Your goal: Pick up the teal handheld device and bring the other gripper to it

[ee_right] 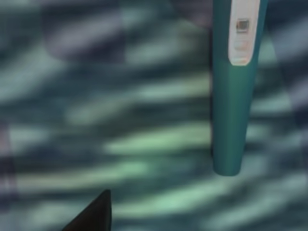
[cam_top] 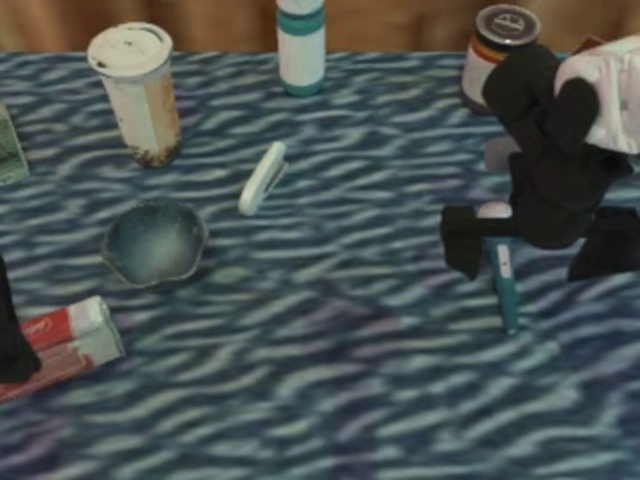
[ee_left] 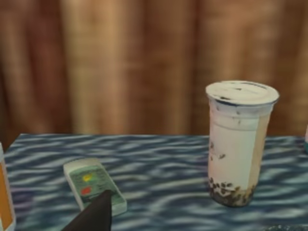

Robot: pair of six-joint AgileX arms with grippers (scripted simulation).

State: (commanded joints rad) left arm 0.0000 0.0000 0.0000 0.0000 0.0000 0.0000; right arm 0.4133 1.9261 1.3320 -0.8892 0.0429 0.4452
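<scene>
So far only the approach looks done. The teal handheld device (cam_top: 505,284) lies flat on the blue-patterned table (cam_top: 330,350), in front of the dark-lidded can (cam_top: 497,50) at the back right, its white head pointing toward that can. The right gripper (cam_top: 540,245) hangs directly over the device's head end, fingers spread wide, one on each side of the wand and apart from it. In the right wrist view the handle (ee_right: 234,96) lies on the cloth with nothing clamped on it. By my reading, closing, lifting and the meeting of the arms all remain. The left gripper (cam_top: 12,340) is parked well away from the device, beside the red-and-white box (cam_top: 65,345); whether its fingers are apart I cannot tell.
</scene>
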